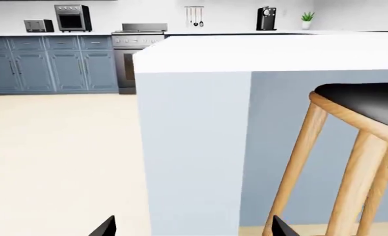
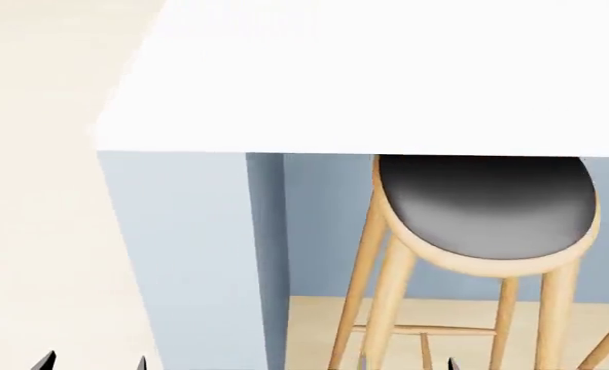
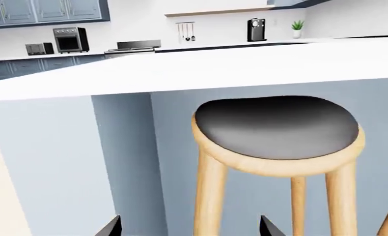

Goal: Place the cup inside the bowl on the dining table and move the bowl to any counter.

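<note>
The dining table fills the head view, a plain white top over a blue-grey panel. No cup or bowl shows in any view. My left gripper is low in front of the table's corner panel, jaws wide apart with nothing between them. My right gripper is just as low and open, facing a stool leg. Only the dark fingertips show at the bottom of the head view. A counter runs along the far wall.
A wooden stool with a black seat is tucked under the table edge. On the far counter stand a toaster, a small oven, a coffee machine and a plant; a range stands between. Beige floor lies left.
</note>
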`<state>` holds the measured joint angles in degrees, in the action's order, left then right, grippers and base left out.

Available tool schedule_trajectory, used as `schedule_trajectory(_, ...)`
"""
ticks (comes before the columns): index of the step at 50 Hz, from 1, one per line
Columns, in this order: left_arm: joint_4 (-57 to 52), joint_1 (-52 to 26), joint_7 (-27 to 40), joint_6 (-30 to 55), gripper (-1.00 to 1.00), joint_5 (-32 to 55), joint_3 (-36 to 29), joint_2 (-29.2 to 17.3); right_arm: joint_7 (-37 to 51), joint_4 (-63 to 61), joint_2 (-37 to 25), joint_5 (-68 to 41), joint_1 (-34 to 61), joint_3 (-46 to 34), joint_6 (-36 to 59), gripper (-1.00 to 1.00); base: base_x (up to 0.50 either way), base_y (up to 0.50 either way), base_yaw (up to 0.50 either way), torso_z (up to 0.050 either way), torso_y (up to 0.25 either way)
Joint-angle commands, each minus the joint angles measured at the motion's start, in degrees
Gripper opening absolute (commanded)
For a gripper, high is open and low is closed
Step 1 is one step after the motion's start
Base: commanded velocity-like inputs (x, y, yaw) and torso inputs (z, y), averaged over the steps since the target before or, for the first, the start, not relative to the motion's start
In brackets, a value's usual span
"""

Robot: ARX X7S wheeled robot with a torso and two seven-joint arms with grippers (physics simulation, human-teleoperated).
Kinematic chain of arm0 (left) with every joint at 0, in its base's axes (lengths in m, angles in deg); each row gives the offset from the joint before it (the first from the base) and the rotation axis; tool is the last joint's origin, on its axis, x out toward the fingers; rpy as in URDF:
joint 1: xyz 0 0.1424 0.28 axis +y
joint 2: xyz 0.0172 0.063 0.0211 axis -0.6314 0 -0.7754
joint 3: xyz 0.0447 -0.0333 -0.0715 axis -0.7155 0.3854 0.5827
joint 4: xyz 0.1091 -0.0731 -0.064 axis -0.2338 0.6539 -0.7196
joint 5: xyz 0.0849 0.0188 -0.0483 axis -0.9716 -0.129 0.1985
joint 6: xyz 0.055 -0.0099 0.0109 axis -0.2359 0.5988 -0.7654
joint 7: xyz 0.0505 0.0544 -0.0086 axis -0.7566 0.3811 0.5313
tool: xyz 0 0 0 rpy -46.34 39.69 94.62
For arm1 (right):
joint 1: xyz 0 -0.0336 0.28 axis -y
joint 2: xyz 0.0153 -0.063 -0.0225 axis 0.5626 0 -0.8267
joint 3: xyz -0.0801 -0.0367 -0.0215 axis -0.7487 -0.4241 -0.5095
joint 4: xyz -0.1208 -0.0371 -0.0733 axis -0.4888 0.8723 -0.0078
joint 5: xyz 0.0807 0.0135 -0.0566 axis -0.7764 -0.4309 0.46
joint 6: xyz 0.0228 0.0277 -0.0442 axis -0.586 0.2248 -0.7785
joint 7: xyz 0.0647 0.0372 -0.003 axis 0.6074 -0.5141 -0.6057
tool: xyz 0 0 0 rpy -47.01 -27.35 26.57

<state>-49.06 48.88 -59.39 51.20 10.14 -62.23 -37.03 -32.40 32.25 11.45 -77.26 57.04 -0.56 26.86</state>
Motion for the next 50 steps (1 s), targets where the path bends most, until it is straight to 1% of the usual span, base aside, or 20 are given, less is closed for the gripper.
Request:
schedule_trajectory(1, 0.01, -0.14, 0.23, 0.05, 1.00, 0.20, -0.29, -0.15, 0.18, 0.09, -0.22, -0.20, 0.14, -0.34, 0.06, 1.00, 0.00, -0.50, 0.00, 0.000, 0.000)
schedule_trajectory(45, 0.12, -0.12, 0.57, -0.71, 1.00, 1.01, -1.10, -1.09, 1.00, 0.31, -0.89, -0.87, 0.42, -1.38, -0.09, 1.00, 0.00, -0.50, 0.00, 0.000, 0.000)
schedule_trajectory(50, -0.10, -0.70, 1.21, 0.03, 1.00, 0.60, -1.67, -0.52, 1.08, 0.34, -0.97, -0.90, 0.43, -1.50, -0.15, 1.00, 0.00, -0.50, 0.00, 0.000, 0.000)
